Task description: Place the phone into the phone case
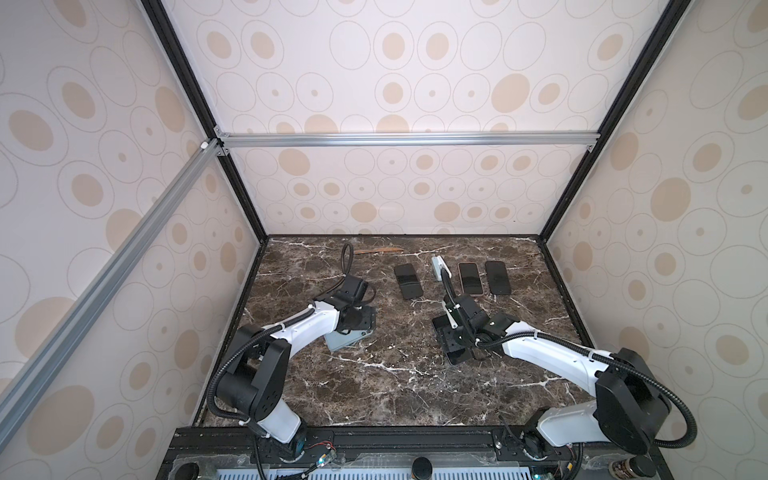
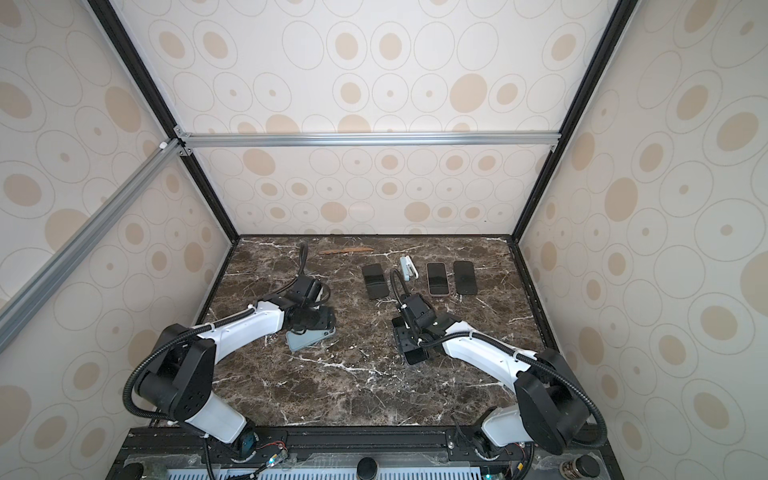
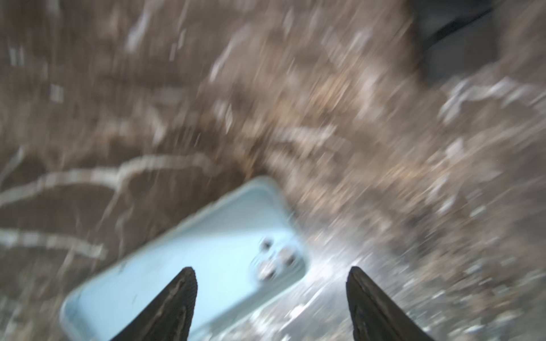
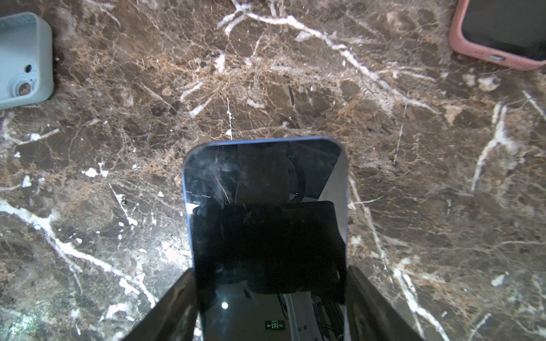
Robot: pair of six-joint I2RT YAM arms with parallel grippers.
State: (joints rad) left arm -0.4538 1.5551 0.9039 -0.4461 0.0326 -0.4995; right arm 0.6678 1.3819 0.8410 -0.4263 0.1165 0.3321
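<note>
Gripping the phone point(image 4: 266, 183) by its long edges, my right gripper point(image 4: 270, 273) holds it well apart from the pale blue case point(image 3: 183, 265). My left gripper point(image 3: 271, 269) hangs open and empty over that case. Insertion is not yet done.

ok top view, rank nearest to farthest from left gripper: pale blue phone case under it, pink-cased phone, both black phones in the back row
1. pale blue phone case, under the left gripper
2. left-end black phone, back row
3. pink-cased phone, mid-row
4. right-end black phone, far right
</note>
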